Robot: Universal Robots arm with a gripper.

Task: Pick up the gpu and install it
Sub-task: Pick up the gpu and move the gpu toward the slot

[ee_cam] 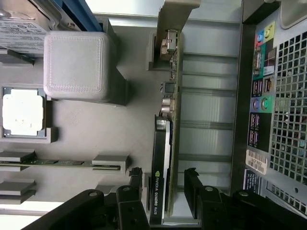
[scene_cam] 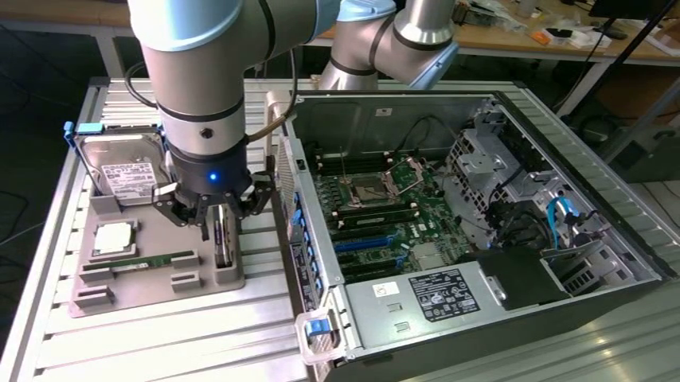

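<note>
Grasp stage of the pick-up. The gpu [ee_cam: 161,191] stands on its long edge in a slot of the grey tray [scene_cam: 159,282], at the tray edge nearest the open computer case [scene_cam: 595,199]; the tray lies on the slatted counter [scene_cam: 159,342]. The gripper [scene_cam: 220,232] is lowered over the card, jaws partly open. One finger flanks each face, with a narrow gap visible on either side in the wrist view. No firm hold is evident and the card is unlifted. Judged requirement: the jaws must meet both faces squarely, then a straight vertical pull clear of the slot.
</note>
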